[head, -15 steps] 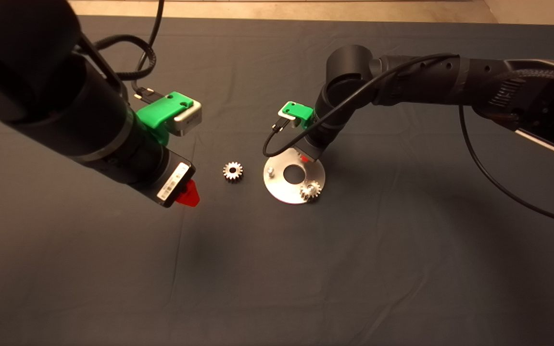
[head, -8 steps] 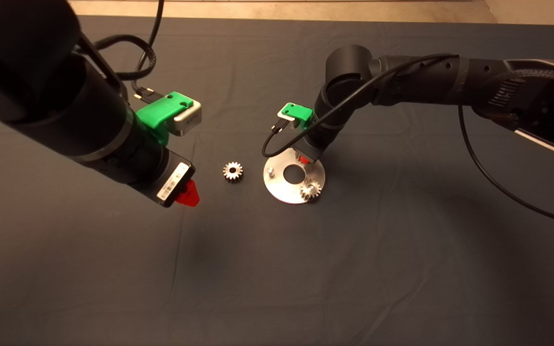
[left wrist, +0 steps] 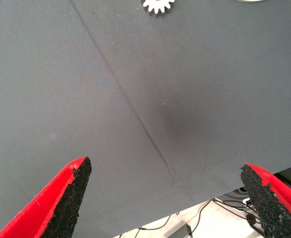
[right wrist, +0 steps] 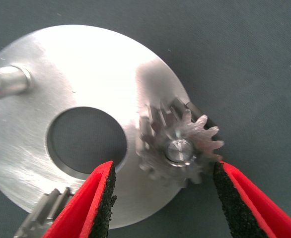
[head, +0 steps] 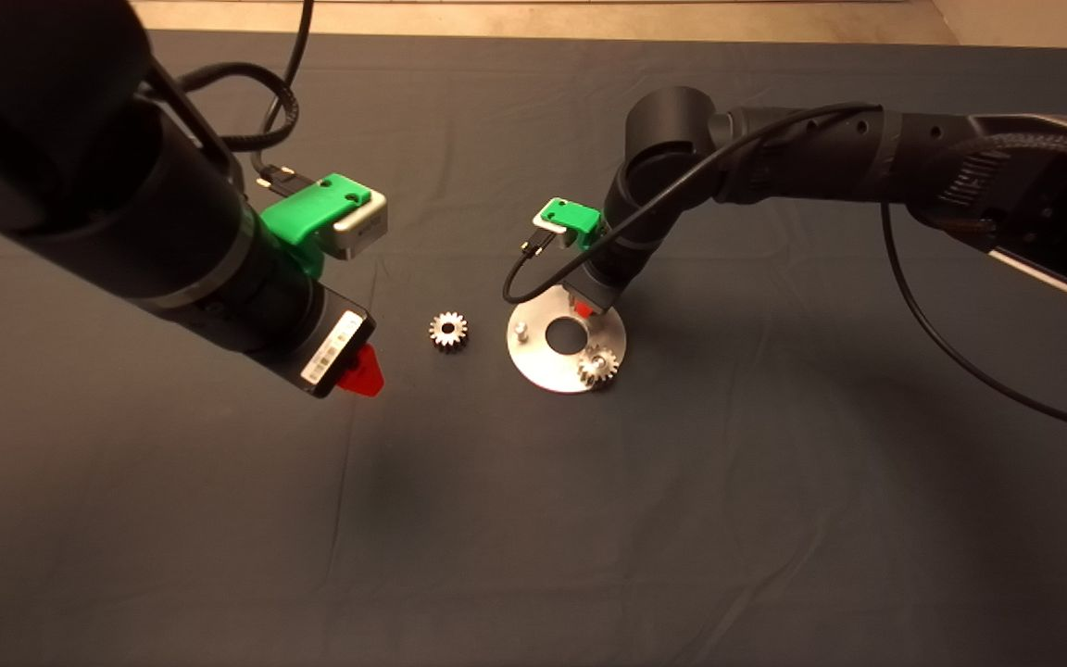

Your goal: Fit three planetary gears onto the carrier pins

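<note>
The disc (right wrist: 76, 74) is brushed, shiny metal, the gears (right wrist: 182, 148) bright toothed metal, the mat (head: 589, 519) matt creased cloth, and the pads (right wrist: 102, 206) rough black grit.

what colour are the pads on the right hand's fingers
Black, rough-textured pads on red fingers; the right wrist view shows them best, either side of a gear.

Table covered by a dark grey cloth mat (head: 533, 519) (creased). Directly on it: one flat round shiny metal disc (head: 543, 366) and, just beside, one loose small silvery spur gear (head: 448, 330).
</note>
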Available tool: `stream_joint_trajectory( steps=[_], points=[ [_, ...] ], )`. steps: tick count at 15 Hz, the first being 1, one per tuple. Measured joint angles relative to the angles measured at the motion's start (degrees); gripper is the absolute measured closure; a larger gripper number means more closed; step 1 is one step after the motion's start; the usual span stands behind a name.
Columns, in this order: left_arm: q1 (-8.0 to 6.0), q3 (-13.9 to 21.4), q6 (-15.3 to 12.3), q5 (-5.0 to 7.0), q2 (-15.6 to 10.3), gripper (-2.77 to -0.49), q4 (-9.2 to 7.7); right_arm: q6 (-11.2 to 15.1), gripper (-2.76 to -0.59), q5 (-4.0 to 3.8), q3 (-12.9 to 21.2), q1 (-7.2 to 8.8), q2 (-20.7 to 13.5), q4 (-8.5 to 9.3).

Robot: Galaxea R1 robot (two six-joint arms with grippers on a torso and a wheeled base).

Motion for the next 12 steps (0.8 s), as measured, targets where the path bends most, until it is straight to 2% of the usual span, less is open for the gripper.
stream_joint_trajectory(
  steps=[1,3,4,5,7,8,12],
  points=[
    [0.00,0.00,-0.01,0.00,0.00,-2.17,0.00,0.00,-1.45,-0.22,-0.12,0.07,0.27,0.00],
    [-0.04,0.00,-0.02,0.00,-0.09,-2.17,0.00,-0.04,-1.59,-0.22,-1.24,0.39,1.07,0.02],
    [-0.13,0.00,0.00,0.00,-0.09,-2.17,-0.02,-0.18,-1.60,-0.86,-1.46,0.63,1.29,0.02],
    [-0.11,0.00,0.00,0.05,-0.13,-2.17,-0.02,-0.26,-1.60,-1.92,-1.52,0.94,1.41,0.05],
    [-0.13,0.00,0.00,0.01,-0.11,-2.17,-0.02,-0.45,-1.60,-5.20,-1.82,1.98,1.37,0.05],
    [-0.13,0.00,-0.02,0.00,-0.11,-2.17,-0.02,-0.46,-1.60,-5.85,-1.93,2.43,1.35,0.05],
    [-0.13,0.00,-0.02,0.01,-0.11,-2.17,-0.02,-0.72,-1.74,-5.88,-1.93,2.51,1.35,0.18]
  ],
)
